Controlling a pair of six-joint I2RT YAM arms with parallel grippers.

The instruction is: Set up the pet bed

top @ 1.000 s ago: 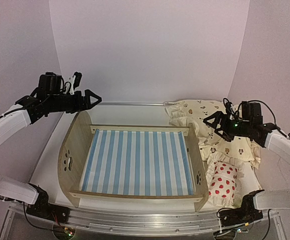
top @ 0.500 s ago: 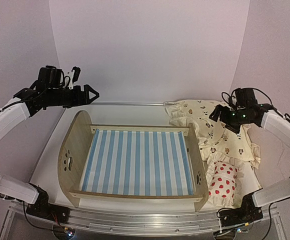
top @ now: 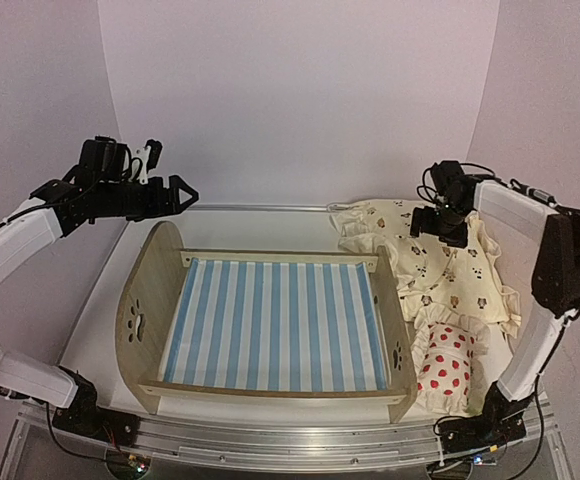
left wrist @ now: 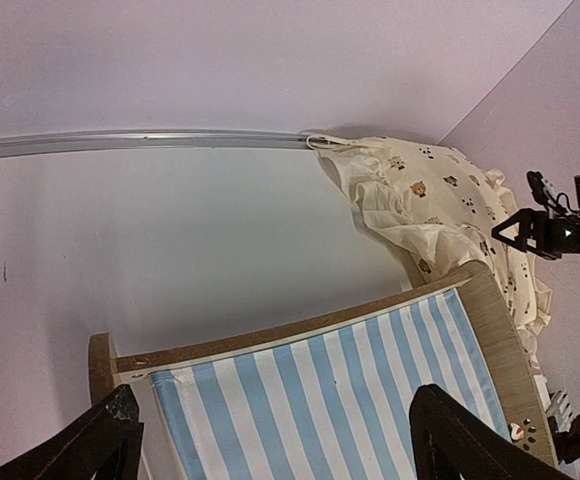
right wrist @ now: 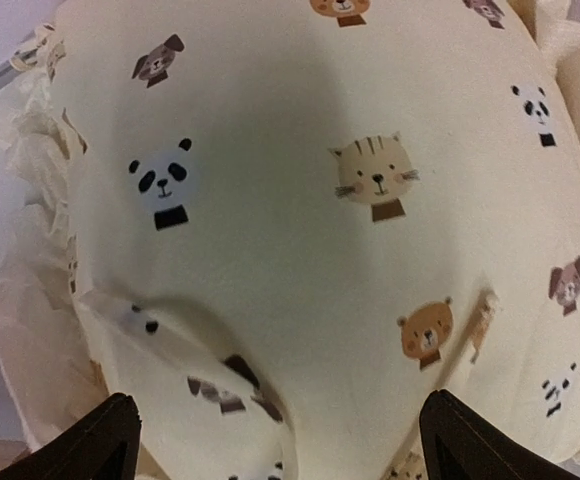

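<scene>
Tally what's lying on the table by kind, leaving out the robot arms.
Wooden pet bed frame: 1
Animal-print blanket: 1
Red-dotted pillow: 1
Total: 3

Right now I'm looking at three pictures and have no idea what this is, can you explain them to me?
These are two robot arms bolted at the near edge of a white table. The wide picture comes from a fixed camera above and behind them; the other two come from a small camera on each wrist. On the table stands a small plywood pet bed with a blue-and-white striped base. Right of it lie a cream animal-print blanket and a red-dotted white pillow. The left hand hovers open above the bed's far left corner; the right hand hovers open over the blanket. Neither holds anything.
</scene>
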